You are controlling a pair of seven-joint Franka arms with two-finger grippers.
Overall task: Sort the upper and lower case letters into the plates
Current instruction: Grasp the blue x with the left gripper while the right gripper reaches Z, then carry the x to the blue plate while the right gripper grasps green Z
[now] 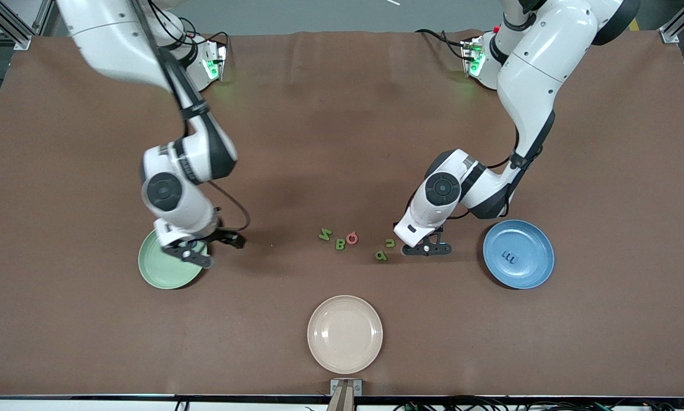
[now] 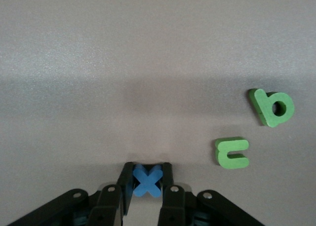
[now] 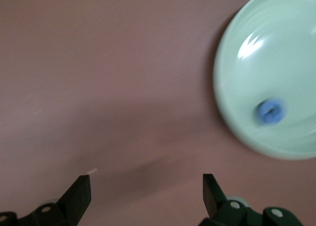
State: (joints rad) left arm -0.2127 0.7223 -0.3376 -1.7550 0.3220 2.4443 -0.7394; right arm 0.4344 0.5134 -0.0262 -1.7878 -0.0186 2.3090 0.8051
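My left gripper (image 1: 427,249) is down at the table by the loose letters and is shut on a blue x (image 2: 147,182). That x is hidden under the hand in the front view. Beside it lie a green u (image 1: 389,243) (image 2: 232,153) and a green b (image 1: 381,256) (image 2: 272,107). Toward the right arm's end lie a green N (image 1: 325,234), a green B (image 1: 340,244) and a red Q (image 1: 351,238). The blue plate (image 1: 533,271) holds a blue m (image 1: 509,257). My right gripper (image 1: 190,255) (image 3: 147,179) hangs open and empty at the rim of the mint green plate (image 1: 165,274) (image 3: 276,43), which holds a small blue letter (image 3: 270,111).
A cream-beige plate (image 1: 345,334) with nothing in it sits nearest the front camera, in line with the letter cluster. The brown table cloth (image 1: 342,114) covers the whole table.
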